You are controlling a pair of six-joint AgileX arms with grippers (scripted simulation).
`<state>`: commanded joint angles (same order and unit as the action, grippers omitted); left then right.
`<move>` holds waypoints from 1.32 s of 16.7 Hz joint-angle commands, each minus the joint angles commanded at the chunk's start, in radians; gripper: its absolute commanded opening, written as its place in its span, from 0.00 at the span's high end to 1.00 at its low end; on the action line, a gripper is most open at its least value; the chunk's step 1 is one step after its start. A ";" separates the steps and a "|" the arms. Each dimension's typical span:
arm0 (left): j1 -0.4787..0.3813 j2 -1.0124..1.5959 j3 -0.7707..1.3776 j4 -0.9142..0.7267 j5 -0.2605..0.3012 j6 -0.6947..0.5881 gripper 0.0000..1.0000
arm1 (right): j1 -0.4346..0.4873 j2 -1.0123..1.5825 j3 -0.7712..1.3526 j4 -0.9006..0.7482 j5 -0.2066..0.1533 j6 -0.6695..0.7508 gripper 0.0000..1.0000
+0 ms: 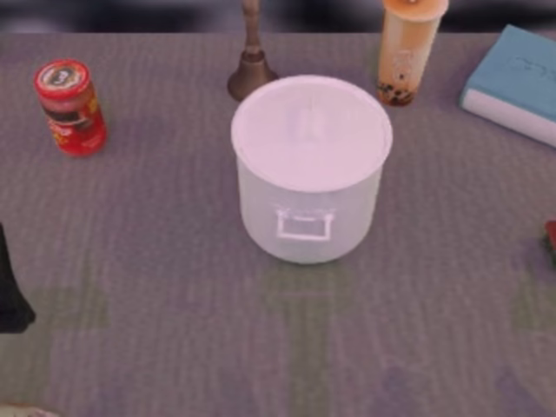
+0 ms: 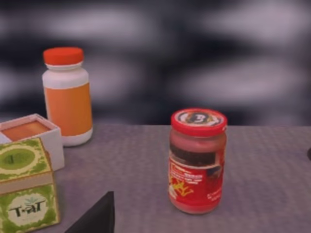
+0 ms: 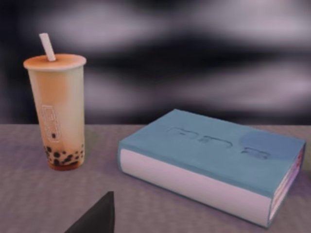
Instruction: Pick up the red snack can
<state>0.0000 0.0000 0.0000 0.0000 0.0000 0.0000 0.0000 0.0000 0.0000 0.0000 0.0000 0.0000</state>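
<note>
The red snack can (image 1: pixel 69 106) stands upright at the table's far left; it has a red lid, a dark band and yellowish marks. In the left wrist view the red snack can (image 2: pixel 197 160) stands ahead of the camera, well apart from the one dark finger (image 2: pixel 98 217) that shows. My left gripper (image 1: pixel 10 295) sits at the left edge, nearer the front than the can, open and holding nothing. Of my right gripper, out of the top view, only one finger (image 3: pixel 98 217) shows in the right wrist view, with nothing against it.
A large white lidded pot (image 1: pixel 310 165) fills the table's middle. Behind it stand a brown bell (image 1: pixel 252 62) and an orange-beige drink cup (image 1: pixel 408 48); a blue book (image 1: pixel 515 82) lies far right. An orange bottle (image 2: pixel 65 97) and two boxes (image 2: pixel 26 187) stand beyond the left edge.
</note>
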 joint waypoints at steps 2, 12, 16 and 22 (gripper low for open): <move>0.000 0.000 0.000 0.000 0.000 0.000 0.00 | 0.000 0.000 0.000 0.000 0.000 0.000 0.00; 0.017 0.430 0.469 -0.230 -0.003 0.073 0.00 | 0.000 0.000 0.000 0.000 0.000 0.000 0.00; 0.015 0.779 0.823 -0.428 0.009 0.124 0.00 | 0.000 0.000 0.000 0.000 0.000 0.000 0.00; 0.010 1.382 1.429 -0.770 0.029 0.207 0.00 | 0.000 0.000 0.000 0.000 0.000 0.000 0.00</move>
<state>0.0101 1.3815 1.4288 -0.7696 0.0294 0.2073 0.0000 0.0000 0.0000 0.0000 0.0000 0.0000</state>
